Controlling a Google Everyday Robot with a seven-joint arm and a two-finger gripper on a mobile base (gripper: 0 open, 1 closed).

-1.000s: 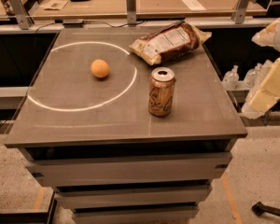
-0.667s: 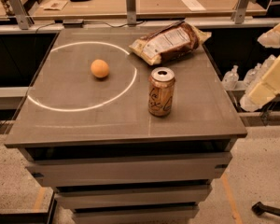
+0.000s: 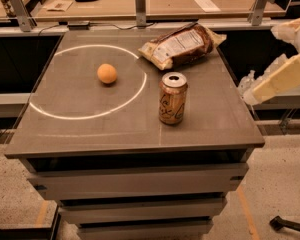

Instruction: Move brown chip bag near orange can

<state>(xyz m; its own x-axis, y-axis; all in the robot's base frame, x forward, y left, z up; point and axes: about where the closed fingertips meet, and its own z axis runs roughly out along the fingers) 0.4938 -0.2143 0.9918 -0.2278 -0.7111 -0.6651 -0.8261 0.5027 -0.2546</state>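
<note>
**Table seen from its front, gripper at the right.** Nearest is the front edge of the table (image 3: pixel 135 146), with drawers beneath. Right of centre on its top, the orange can (image 3: pixel 172 99) stands upright. About level with the can, but off the table's right edge, hangs my gripper (image 3: pixel 277 79). It touches nothing and holds none of the things on the table; it is fully open. Further back on the left, a small orange (image 3: pixel 107 74) sits inside a white ring (image 3: pixel 85 116) marked on the top. Furthest back, at the right rear corner, the brown chip bag (image 3: pixel 180 46) lies flat with its label panel up, and bare table separates it from the can.

I judge the bag light, soft and crinkly, its film slippery and its contents easily crushed, so a gentle hold across its narrow middle suits best. The bag lies close to the rear and right edges. Open room lies in front of it and to the can's right. The can looks easy to tip.
</note>
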